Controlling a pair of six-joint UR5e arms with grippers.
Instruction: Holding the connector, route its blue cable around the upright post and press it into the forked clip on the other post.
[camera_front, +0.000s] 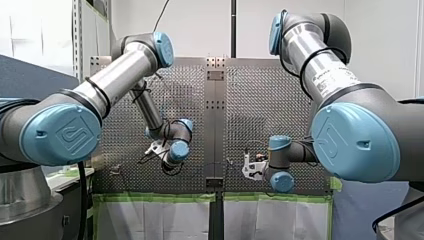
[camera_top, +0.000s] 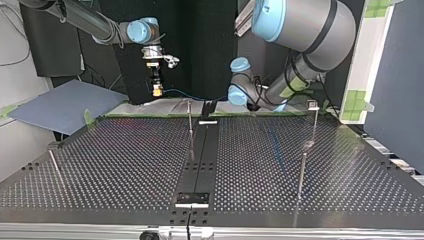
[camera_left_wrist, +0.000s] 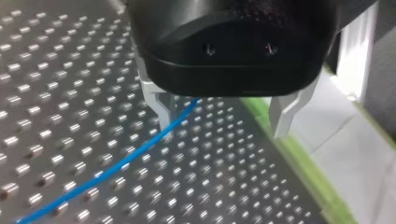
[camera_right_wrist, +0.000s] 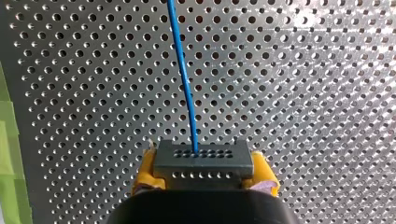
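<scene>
My right arm's jaws are pressed together on the connector (camera_right_wrist: 203, 161). The yellow pads (camera_right_wrist: 145, 173) clamp the dark block from both sides, so the blue cable (camera_right_wrist: 184, 79) leaves its face straight ahead and is free to be led.

My left arm's jaws are spread. The two metal fingers (camera_left_wrist: 161, 105) stand apart just above the table (camera_left_wrist: 56, 93) and hold nothing. The cable comes out from under the black housing and runs close by one finger; whether it touches, I cannot tell. I judge the spread is meant to let the cable slide through as a loose guide rather than to pin it.

In the top view the connector hangs in the air beyond the table's far edge, at the view's left. From it the cable sags across to my left arm (camera_top: 270, 92), which sits low at that edge.

A thin upright post (camera_top: 190, 120) stands near the middle of the far edge. A second post (camera_top: 315, 127) at the view's right carries a small head, possibly the forked clip, though it is too small to be sure. The cable seems to lie behind both posts and apart from them, so the routing looks not yet begun.
</scene>
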